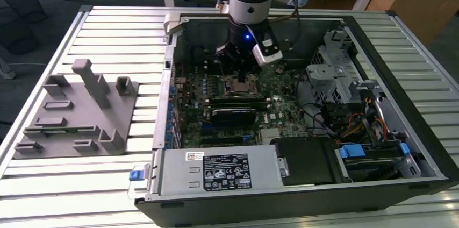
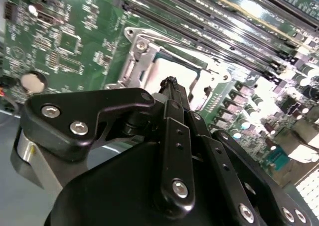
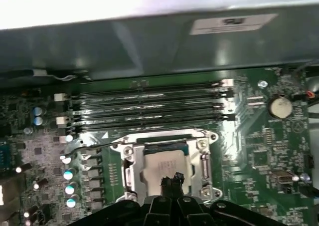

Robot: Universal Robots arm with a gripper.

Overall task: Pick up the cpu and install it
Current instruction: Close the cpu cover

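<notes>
Cpu (image 3: pixel 154 165) lies flat in the socket (image 3: pixel 130 172) on the motherboard (image 3: pixel 259 156) inside the case (image 1: pixel 287 207). The pincer (image 3: pixel 172 178) hangs right over its edge, fingertips together, gripping nothing.

1. The gripper (image 2: pixel 170 86) fills the foreground, its black linkages running up to fingertips that meet in a narrow point.
2. That point hangs right over the cpu (image 2: pixel 185 75), a pale, glaring square.
3. The cpu lies inside a metal socket frame (image 2: pixel 135 61) on the green board (image 2: pixel 65 41).
4. Long dark memory slots (image 2: pixel 214 24) run beside the frame, on its far side from the gripper.
5. A round coin cell (image 2: pixel 32 81) sits on the board, well apart from the socket.
</notes>
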